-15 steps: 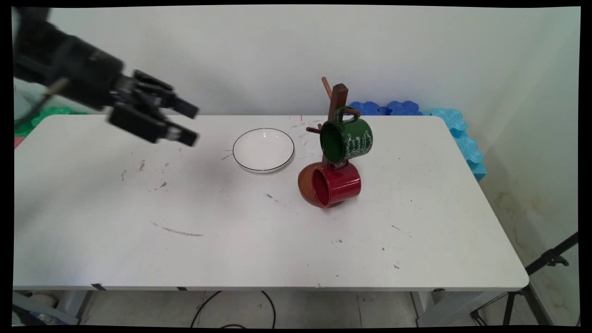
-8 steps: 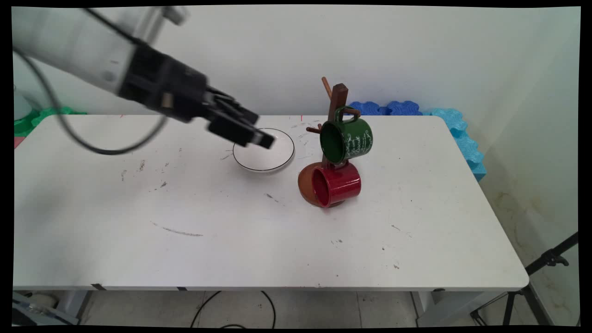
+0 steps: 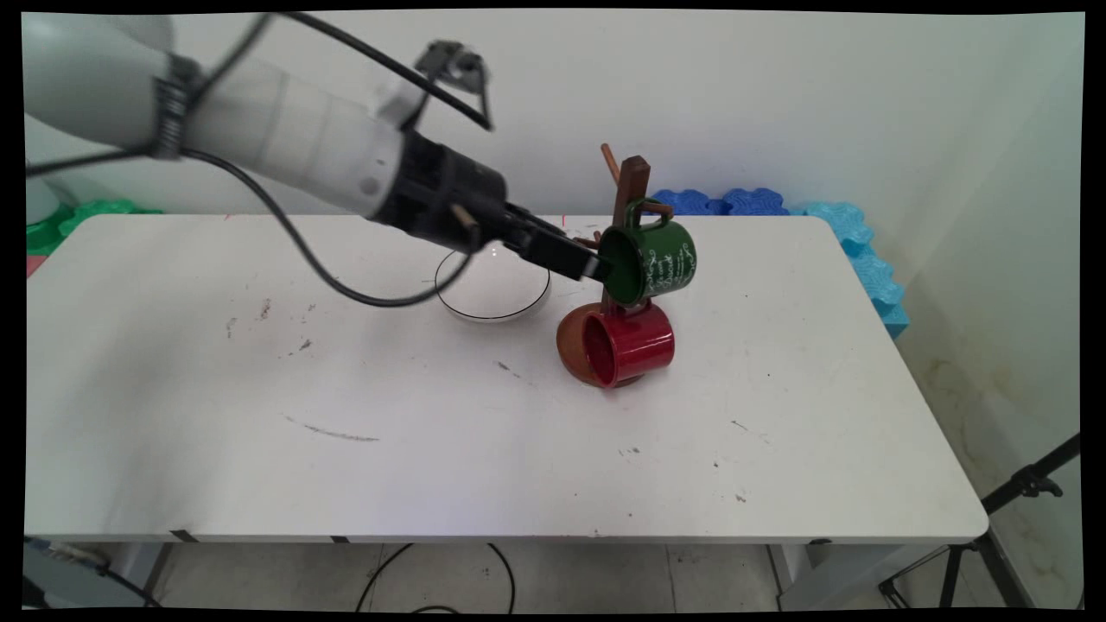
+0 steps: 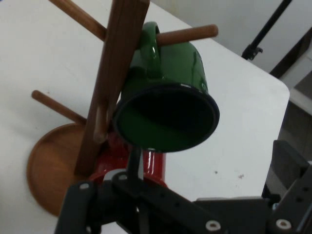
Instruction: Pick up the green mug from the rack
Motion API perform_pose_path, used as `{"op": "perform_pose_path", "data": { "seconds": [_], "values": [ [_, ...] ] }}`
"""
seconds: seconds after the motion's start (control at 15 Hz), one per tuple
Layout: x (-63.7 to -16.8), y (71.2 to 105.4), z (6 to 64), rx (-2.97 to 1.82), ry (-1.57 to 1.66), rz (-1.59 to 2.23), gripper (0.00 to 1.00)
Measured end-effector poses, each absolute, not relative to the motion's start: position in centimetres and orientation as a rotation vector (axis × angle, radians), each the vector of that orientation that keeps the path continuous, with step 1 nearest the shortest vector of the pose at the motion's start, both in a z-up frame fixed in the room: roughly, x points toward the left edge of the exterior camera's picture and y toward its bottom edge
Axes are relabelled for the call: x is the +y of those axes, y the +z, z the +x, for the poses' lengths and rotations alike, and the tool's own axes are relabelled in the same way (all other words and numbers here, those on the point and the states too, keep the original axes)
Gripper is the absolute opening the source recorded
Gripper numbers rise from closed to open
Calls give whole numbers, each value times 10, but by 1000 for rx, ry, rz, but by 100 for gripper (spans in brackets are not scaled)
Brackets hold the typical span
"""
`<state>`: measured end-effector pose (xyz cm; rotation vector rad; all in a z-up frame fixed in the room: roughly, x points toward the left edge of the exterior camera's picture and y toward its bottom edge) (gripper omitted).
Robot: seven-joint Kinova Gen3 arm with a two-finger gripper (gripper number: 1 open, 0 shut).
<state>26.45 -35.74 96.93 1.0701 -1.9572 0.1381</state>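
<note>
A green mug (image 3: 658, 259) hangs by its handle on a peg of the wooden mug tree (image 3: 632, 186), its mouth turned toward the arm. My gripper (image 3: 594, 265) is open, its tips right at the mug's rim on the left. In the hand view the green mug (image 4: 168, 109) fills the middle, above the gripper (image 4: 212, 158). One finger (image 4: 135, 158) stands just under the lower rim; whether it touches is unclear. The other finger (image 4: 290, 163) is far off to the right. A red mug (image 3: 631, 343) hangs below, over the tree's round base (image 4: 46, 170). Nothing is held.
A white plate (image 3: 497, 298) with a dark rim lies left of the tree, partly hidden by the arm. Blue foam mats (image 3: 851, 238) line the table's far right edge. A black tripod (image 3: 1020, 492) stands off the right corner.
The arm has swept from the table's far left, over the plate, to the mug tree. The gripper has stayed open. The mugs and plate have not moved.
</note>
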Motion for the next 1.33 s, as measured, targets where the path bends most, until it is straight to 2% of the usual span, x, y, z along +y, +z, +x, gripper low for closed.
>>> {"op": "perform_pose_path", "data": {
  "seconds": [0.6, 1.33],
  "values": [
    [-368, 926, 224, -1875, 87, 1110, 100],
    [-379, 906, 206, -1820, 95, 1081, 100]
  ]
}}
